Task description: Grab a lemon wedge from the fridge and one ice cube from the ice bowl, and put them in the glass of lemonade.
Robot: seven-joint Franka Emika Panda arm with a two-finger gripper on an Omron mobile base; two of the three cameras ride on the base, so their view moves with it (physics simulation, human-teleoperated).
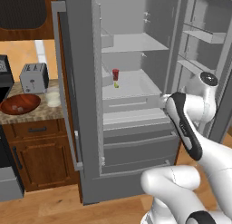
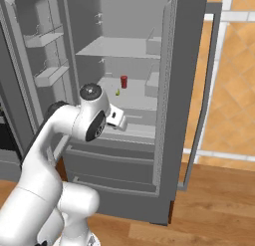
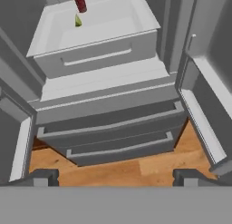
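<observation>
The fridge stands with both doors swung wide. On its lower shelf lies the tiny yellow-green lemon wedge, just in front of a small red cup. My gripper hangs in front of the fridge, short of the shelf and below the wedge. It is open with nothing between its fingertips. On the counter to the left, the wooden ice bowl holds pale ice cubes. The pale glass of lemonade stands to the bowl's right.
A steel toaster sits behind the bowl. The left fridge door separates the counter from the fridge opening. The right door carries shelf bins. Two bottom drawers are shut above the wooden floor.
</observation>
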